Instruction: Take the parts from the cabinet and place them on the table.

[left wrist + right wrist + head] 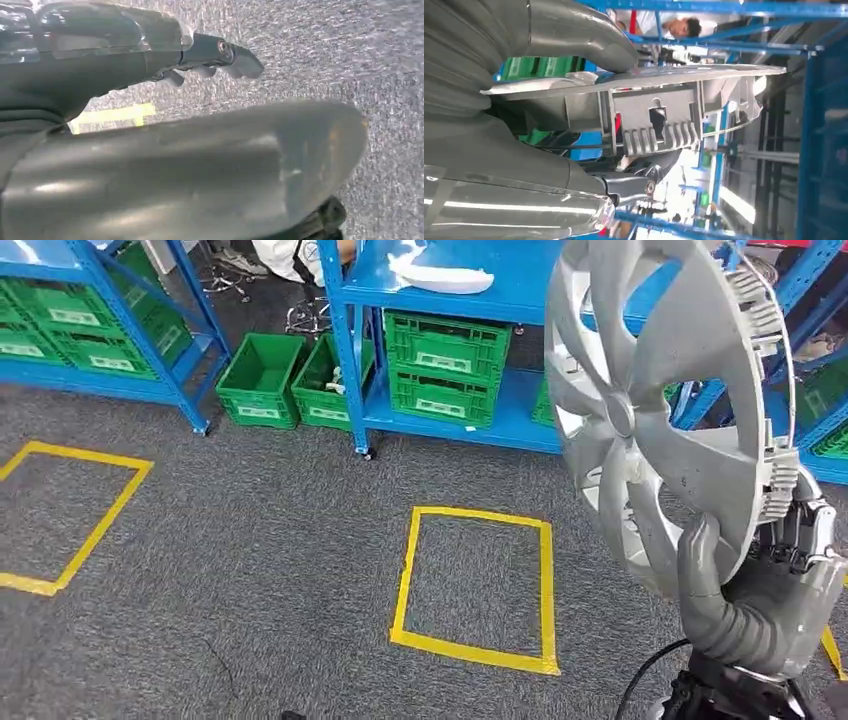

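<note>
My right hand [760, 610] grips a silver wheel cover [650, 410] by its lower rim and holds it upright at the right of the head view, above the grey carpet. The thumb lies on the cover's front face and the fingers sit behind the rim. In the right wrist view the wheel cover [649, 80] is seen edge-on, with its clip tabs showing, clamped in my right hand [499, 125]. My left hand [100, 65] hangs over the carpet with nothing in it, its fingers [225, 55] apart from the thumb. A white part [440, 278] lies on the blue shelf.
Blue shelving racks [350, 350] stand ahead and to the left, with green crates [445, 365] on the lower shelves and on the floor. Yellow tape squares [475, 580] mark the carpet. A person [290, 255] is behind the racks.
</note>
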`<state>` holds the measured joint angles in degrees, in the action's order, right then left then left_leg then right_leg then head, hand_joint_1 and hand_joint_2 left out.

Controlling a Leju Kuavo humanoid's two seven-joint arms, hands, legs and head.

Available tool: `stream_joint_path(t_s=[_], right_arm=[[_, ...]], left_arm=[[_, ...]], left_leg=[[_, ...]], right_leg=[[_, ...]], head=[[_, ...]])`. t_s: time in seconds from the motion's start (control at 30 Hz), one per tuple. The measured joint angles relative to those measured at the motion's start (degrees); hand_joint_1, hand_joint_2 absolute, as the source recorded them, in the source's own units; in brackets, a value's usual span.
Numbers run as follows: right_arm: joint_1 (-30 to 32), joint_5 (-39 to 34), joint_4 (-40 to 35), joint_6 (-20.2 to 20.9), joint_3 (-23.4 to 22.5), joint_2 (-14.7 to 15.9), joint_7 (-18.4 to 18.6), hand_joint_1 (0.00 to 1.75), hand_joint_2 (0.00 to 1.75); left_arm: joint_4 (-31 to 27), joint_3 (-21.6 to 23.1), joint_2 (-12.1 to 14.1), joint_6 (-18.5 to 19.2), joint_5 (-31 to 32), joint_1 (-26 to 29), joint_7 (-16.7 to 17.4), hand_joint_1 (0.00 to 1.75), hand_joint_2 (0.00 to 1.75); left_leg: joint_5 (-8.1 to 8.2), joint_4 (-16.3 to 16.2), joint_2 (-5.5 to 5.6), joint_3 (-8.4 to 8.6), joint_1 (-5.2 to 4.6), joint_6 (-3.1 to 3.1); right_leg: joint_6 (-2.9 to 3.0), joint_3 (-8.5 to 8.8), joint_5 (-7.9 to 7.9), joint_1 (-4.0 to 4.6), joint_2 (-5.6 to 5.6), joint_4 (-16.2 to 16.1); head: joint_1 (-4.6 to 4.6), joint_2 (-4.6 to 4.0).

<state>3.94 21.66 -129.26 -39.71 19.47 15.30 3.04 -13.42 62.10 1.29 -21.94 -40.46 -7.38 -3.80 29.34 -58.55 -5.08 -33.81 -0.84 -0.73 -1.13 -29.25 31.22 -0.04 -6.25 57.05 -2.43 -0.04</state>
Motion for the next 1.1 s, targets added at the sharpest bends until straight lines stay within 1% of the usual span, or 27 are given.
stream_joint_path(t_s=[0.07, 0.13, 0.17, 0.2, 0.23, 0.27, 0.3, 0.33, 0.37, 0.4, 0.43, 0.53, 0.57, 0.6, 0.63, 0.67, 0.7, 0.73, 0.77, 0.8, 0.83, 0.87, 0.9, 0.93, 0.97, 1.07, 1.1], right_arm=[[-0.02, -0.02, 0.00, 0.00, 0.11, 0.02, 0.09, 1.75, 1.75], [-0.06, -0.02, -0.02, -0.02, 0.20, 0.04, 0.11, 1.75, 1.75], [-0.05, -0.02, -0.02, -0.04, 0.20, 0.07, 0.11, 1.75, 1.75], [-0.05, -0.04, 0.00, -0.04, 0.24, 0.04, 0.11, 1.75, 1.75], [-0.05, -0.07, 0.04, -0.04, 0.28, 0.07, 0.11, 1.75, 1.75], [-0.04, -0.07, 0.07, -0.04, 0.35, 0.07, 0.13, 1.75, 1.75], [-0.06, -0.07, 0.13, -0.04, 0.44, 0.07, 0.13, 1.75, 1.75], [-0.09, -0.07, 0.17, -0.04, 0.48, 0.07, 0.13, 1.75, 1.75], [-0.16, -0.05, 0.17, -0.04, 0.57, 0.07, 0.13, 1.75, 1.75], [-0.22, -0.07, 0.17, -0.04, 0.61, 0.07, 0.13, 1.75, 1.75], [-0.23, -0.07, 0.20, -0.04, 0.66, 0.07, 0.13, 1.75, 1.75], [-0.65, -0.09, 0.17, -0.02, 0.85, 0.09, 0.18, 1.75, 1.75], [-0.70, -0.09, 0.17, -0.02, 0.94, 0.04, 0.20, 1.75, 1.75], [-0.93, -0.11, 0.20, -0.02, 0.96, 0.02, 0.20, 1.75, 1.75], [-0.82, -0.04, 0.17, 0.00, 0.96, 0.02, 0.20, 1.75, 1.75], [-0.88, -0.07, 0.18, 0.00, 0.94, 0.02, 0.20, 1.75, 1.75], [-0.90, -0.07, 0.17, 0.00, 0.94, 0.02, 0.20, 1.75, 1.75], [-0.90, -0.09, 0.20, 0.00, 0.98, 0.02, 0.20, 1.75, 1.75], [-0.89, -0.09, 0.24, 0.00, 0.98, 0.02, 0.22, 1.75, 1.75], [-0.89, -0.13, 0.35, 0.00, 1.03, 0.02, 0.24, 1.75, 1.75], [-0.89, -0.15, 0.46, 0.00, 1.11, 0.02, 0.26, 1.75, 1.75], [-0.90, -0.15, 0.48, 0.00, 1.18, 0.02, 0.26, 1.75, 1.75], [-0.91, -0.15, 0.48, 0.00, 1.18, 0.02, 0.26, 1.75, 1.75], [-0.92, -0.13, 0.46, 0.00, 1.16, 0.02, 0.26, 1.75, 1.75], [-1.01, -0.13, 0.46, 0.00, 1.14, 0.04, 0.28, 1.75, 1.75], [-1.09, -0.13, 0.46, 0.00, 1.16, 0.04, 0.28, 1.75, 1.75], [-1.14, -0.13, 0.46, -0.02, 1.16, 0.04, 0.28, 1.75, 1.75]], left_arm=[[0.00, 0.02, -0.02, 0.00, 0.00, 0.10, 0.00, 0.00, 0.00], [0.02, 0.00, 0.11, -0.02, 0.00, 0.06, -0.02, 0.00, 0.00], [0.00, 0.00, 0.07, -0.02, 0.00, -0.08, -0.07, 0.00, 0.00], [0.00, 0.00, -0.04, -0.02, 0.00, -0.16, -0.13, 0.00, 0.00], [0.00, 0.00, -0.04, 0.00, 0.02, -0.09, -0.15, 0.00, 0.00], [0.00, 0.02, -0.09, 0.00, 0.00, 0.03, -0.15, 0.00, 0.00], [0.00, 0.02, -0.07, 0.00, 0.00, 0.13, -0.15, 0.00, 0.00], [0.00, 0.02, -0.04, 0.00, 0.02, 0.14, -0.15, 0.00, 0.00], [0.00, 0.02, -0.02, 0.00, 0.02, 0.11, -0.15, 0.00, 0.00], [0.00, 0.02, -0.04, 0.00, 0.02, 0.12, -0.15, 0.00, 0.00], [0.00, 0.00, -0.22, 0.02, 0.02, 0.04, -0.15, 0.00, 0.00], [0.00, 0.02, -0.20, 0.11, 0.02, 0.20, -0.15, 0.00, 0.00], [0.00, 0.02, -0.17, 0.11, 0.02, 0.26, -0.15, 0.00, 0.00], [0.02, 0.02, 0.07, 0.11, 0.02, 0.35, -0.15, 0.00, 0.00], [0.00, 0.02, 0.00, 0.13, 0.04, 0.25, -0.17, 0.00, 0.00], [0.00, 0.02, 0.00, 0.13, 0.04, 0.09, -0.20, 0.00, 0.00], [0.00, 0.02, 0.00, 0.13, 0.04, -0.01, -0.22, 0.00, 0.00], [0.00, 0.02, 0.00, 0.11, 0.04, 0.01, -0.26, 0.00, 0.00], [0.00, 0.02, 0.00, 0.13, 0.04, 0.10, -0.28, 0.00, 0.00], [0.00, 0.04, 0.00, 0.11, 0.04, 0.21, -0.31, 0.00, 0.00], [0.00, 0.04, 0.00, 0.11, 0.04, 0.22, -0.31, 0.00, 0.00], [0.00, 0.02, 0.02, 0.11, 0.04, 0.19, -0.33, 0.00, 0.00], [0.00, 0.02, 0.02, 0.11, 0.04, 0.18, -0.33, 0.00, 0.00], [-0.02, 0.02, -0.04, 0.11, 0.04, 0.08, -0.33, 0.00, 0.00], [-0.02, 0.02, -0.09, 0.11, 0.04, -0.09, -0.35, 0.00, 0.00], [0.00, 0.02, 0.00, 0.11, 0.04, 0.01, -0.33, 0.00, 0.00], [0.00, 0.02, 0.02, 0.11, 0.04, 0.01, -0.33, 0.00, 0.00]], left_leg=[[-0.26, 0.42, 1.73, 0.01, 0.23, -0.44], [-0.53, 0.62, 3.34, 0.16, 0.67, -0.90], [-0.52, 0.62, 4.19, 0.17, 0.67, -1.07], [-0.51, 0.61, 5.10, 0.18, 0.63, -1.13], [-0.49, 0.59, 6.01, 0.23, 0.53, -1.21], [-0.45, 0.57, 6.89, 0.39, 0.45, -1.28], [-0.40, 0.57, 7.71, 0.62, 0.39, -1.33], [-0.30, 0.55, 8.52, 0.93, 0.34, -1.36], [-0.15, 0.55, 9.37, 1.31, 0.25, -1.30], [0.01, 0.57, 9.97, 1.54, 0.22, -1.18], [0.07, 0.46, 10.44, 1.22, 0.07, -0.97], [-0.34, 0.45, 11.57, 0.14, 0.69, -0.06], [-0.38, 0.54, 12.15, 0.08, 0.42, 0.32], [0.39, 0.03, 8.95, -0.01, 0.21, 0.51], [1.87, -1.92, 5.08, -0.99, -0.07, 1.01], [3.78, -5.54, 4.44, -2.92, 0.36, 1.40], [5.72, -10.34, 4.51, -5.52, 0.85, 1.69], [6.97, -14.45, 4.70, -7.86, 1.16, 1.99], [7.06, -16.65, 4.89, -9.32, 1.43, 2.24], [5.84, -16.13, 4.89, -9.33, 1.71, 2.47], [3.28, -12.89, 4.72, -7.86, 1.92, 2.67], [0.39, -7.89, 3.87, -5.24, 1.96, 2.78], [-2.08, -2.63, 1.40, -2.27, 1.88, 2.81], [-0.95, -0.87, -1.99, -1.10, 1.09, 3.13], [-1.16, -0.37, -1.33, -1.21, 1.09, 2.05], [-0.98, -0.46, 0.80, -1.53, 0.86, 0.78], [-1.20, -0.24, 1.72, -1.34, 1.14, 0.37]], right_leg=[[-0.59, 0.46, 0.32, -0.04, -1.54, -0.24], [-1.15, -0.91, 3.02, -0.60, 3.92, 3.23], [-1.22, -3.11, 5.37, -0.67, 5.32, 7.88], [-1.35, -5.73, 7.49, -0.64, 5.86, 13.08], [-1.41, -8.01, 8.62, -0.62, 6.04, 17.17], [-1.34, -9.12, 8.14, -0.62, 6.12, 18.65], [-1.18, -8.92, 6.23, -0.62, 6.18, 17.39], [-0.95, -7.74, 3.37, -0.62, 6.33, 14.03], [-0.62, -5.67, -0.31, -0.62, 6.90, 8.58], [-0.26, -4.05, -3.02, -0.63, 8.53, 3.87], [0.25, -3.44, -2.43, -0.72, 10.64, 3.02], [0.70, -3.07, -1.87, -0.35, 9.16, 1.04], [1.04, -2.88, -2.10, -0.63, 8.58, 0.40], [1.22, -2.42, -2.35, -0.89, 7.73, -0.19], [1.47, -1.99, -2.33, -0.90, 7.26, -0.53], [1.58, -1.84, -2.25, -0.92, 6.53, -0.52], [1.69, -1.74, -2.12, -0.93, 5.81, -0.49], [1.62, -1.66, -1.96, -1.00, 5.09, -0.48], [1.51, -1.58, -1.83, -1.07, 4.40, -0.46], [1.37, -1.39, -1.71, -1.13, 3.81, -0.46], [1.04, -1.10, -1.46, -1.23, 3.11, -0.44], [0.68, -0.71, -1.15, -1.42, 2.51, -0.34], [0.31, -0.23, -0.76, -1.46, 1.95, -0.26], [-0.19, 0.03, -0.41, -1.11, 1.50, -0.20], [-0.64, 0.06, -0.06, -0.90, 1.17, 0.13], [-1.22, 1.01, 0.21, -0.99, -1.00, -0.56], [-1.73, 1.04, 0.81, -1.27, -0.63, -0.40]], head=[[0.06, 0.00], [0.50, 0.00], [1.01, 0.00], [1.29, 0.00], [1.48, 0.00], [1.66, 0.00], [1.77, 0.00], [1.86, 0.00], [1.94, 0.00], [2.05, 0.00], [1.75, 0.00], [2.18, 0.00], [2.14, 0.00], [2.18, 0.00], [1.66, 0.00], [1.42, 0.00], [1.38, 0.00], [1.29, 0.00], [1.20, 0.00], [1.11, 0.00], [1.03, 0.00], [0.98, 0.00], [0.85, 0.00], [0.66, 0.00], [0.52, 0.00], [1.09, 0.00], [1.18, 0.00]])
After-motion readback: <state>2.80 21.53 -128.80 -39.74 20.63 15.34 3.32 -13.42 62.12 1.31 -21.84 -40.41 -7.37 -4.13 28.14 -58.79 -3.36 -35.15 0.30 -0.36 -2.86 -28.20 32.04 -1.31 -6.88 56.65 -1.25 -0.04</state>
